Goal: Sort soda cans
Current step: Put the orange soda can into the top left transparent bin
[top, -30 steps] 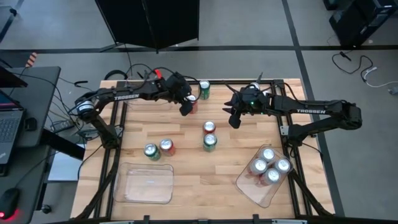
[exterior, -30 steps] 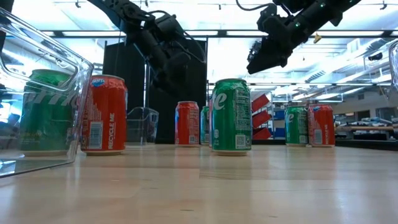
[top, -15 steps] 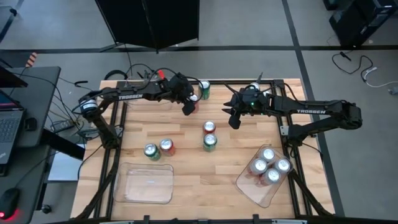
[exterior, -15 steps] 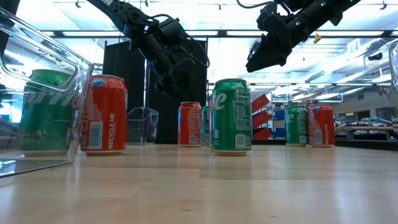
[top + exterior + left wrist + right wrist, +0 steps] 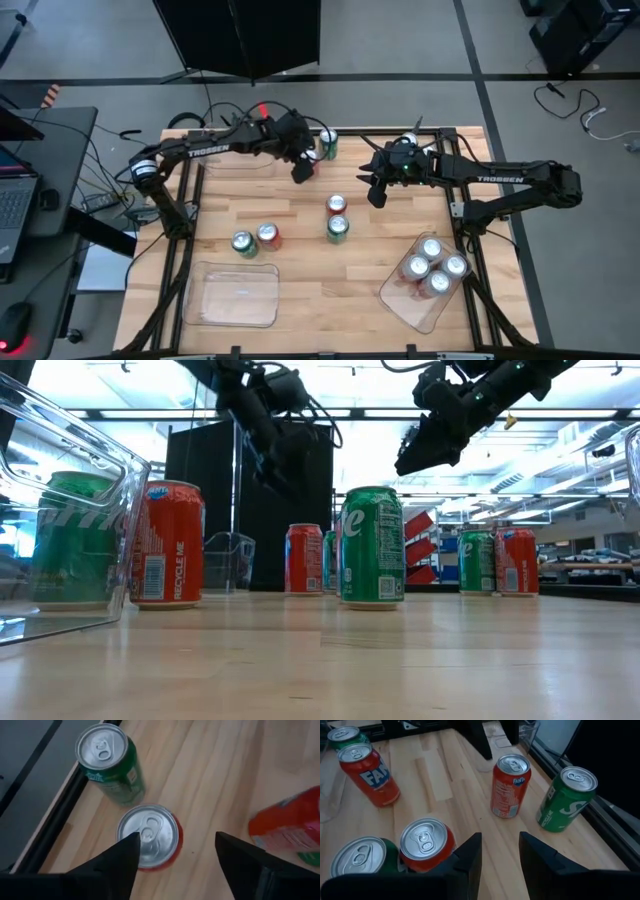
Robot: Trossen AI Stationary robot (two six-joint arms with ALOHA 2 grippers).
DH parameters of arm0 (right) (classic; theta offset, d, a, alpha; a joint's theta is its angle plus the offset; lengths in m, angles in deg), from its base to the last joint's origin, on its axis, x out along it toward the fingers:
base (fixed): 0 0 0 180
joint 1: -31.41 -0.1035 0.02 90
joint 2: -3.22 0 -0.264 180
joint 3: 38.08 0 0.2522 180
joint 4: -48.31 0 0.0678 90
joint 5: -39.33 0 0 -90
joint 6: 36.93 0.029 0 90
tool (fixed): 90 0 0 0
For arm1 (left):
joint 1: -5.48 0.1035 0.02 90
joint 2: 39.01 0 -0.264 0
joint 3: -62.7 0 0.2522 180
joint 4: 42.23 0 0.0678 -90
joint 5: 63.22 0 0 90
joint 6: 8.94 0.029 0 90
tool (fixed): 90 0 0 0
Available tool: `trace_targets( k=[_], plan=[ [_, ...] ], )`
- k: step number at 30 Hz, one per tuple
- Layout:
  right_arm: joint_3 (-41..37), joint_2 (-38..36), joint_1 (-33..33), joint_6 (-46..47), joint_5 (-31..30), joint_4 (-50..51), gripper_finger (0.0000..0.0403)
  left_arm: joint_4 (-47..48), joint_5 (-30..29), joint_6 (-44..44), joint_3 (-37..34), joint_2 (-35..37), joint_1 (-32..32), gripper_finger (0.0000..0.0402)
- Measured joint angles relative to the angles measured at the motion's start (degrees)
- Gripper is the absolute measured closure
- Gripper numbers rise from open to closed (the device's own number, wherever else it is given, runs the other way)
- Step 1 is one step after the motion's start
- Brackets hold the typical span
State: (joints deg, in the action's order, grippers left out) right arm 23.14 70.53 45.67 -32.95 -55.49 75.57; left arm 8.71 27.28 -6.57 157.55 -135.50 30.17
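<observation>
Left wrist view: left gripper point(image 5: 172, 852) hovers with fingers apart above a red can point(image 5: 150, 836), beside a green can point(image 5: 111, 762). Right gripper point(image 5: 499, 852) hangs empty, fingers parted, over the worktop point(image 5: 440, 785).

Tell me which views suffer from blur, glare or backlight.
Low view: bright ceiling lights and windows behind backlight the scene, so both arms read as dark silhouettes; the clear tray at the near edge distorts the green can seen through it. Left wrist view: the red can at the edge is blurred. High view: evenly lit, with little glare on the table.
</observation>
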Motion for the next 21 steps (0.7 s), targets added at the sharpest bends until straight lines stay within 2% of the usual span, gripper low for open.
trace_targets(
  k=[6, 13, 14, 17, 21],
  plan=[
    [0.0, 0.02, 0.0, 0.18, 0.0, -0.09, 0.0286, 12.04, -1.21, 1.69, 9.58, 0.02, -1.39, 0.0225],
    [0.0, 0.09, 0.0, 0.27, -0.04, -1.14, 0.029, 18.86, -6.49, 1.71, 17.15, 0.15, -1.55, 0.0376],
    [-0.28, 0.09, 0.0, 0.12, -0.1, -2.31, 0.0293, 19.41, -6.56, 1.51, 17.53, 0.15, -1.55, 0.0388],
    [-2.78, 0.09, -0.19, -0.6, -0.28, -8.75, 0.0317, 23.62, -6.49, 0.48, 18.95, 0.15, -1.52, 0.0395],
    [-7.92, 0.09, -0.31, -1.5, -0.32, -19.26, 0.0377, 29.77, -3.45, 2.79, 19.61, 0.15, -1.34, 0.0398]
  ],
)
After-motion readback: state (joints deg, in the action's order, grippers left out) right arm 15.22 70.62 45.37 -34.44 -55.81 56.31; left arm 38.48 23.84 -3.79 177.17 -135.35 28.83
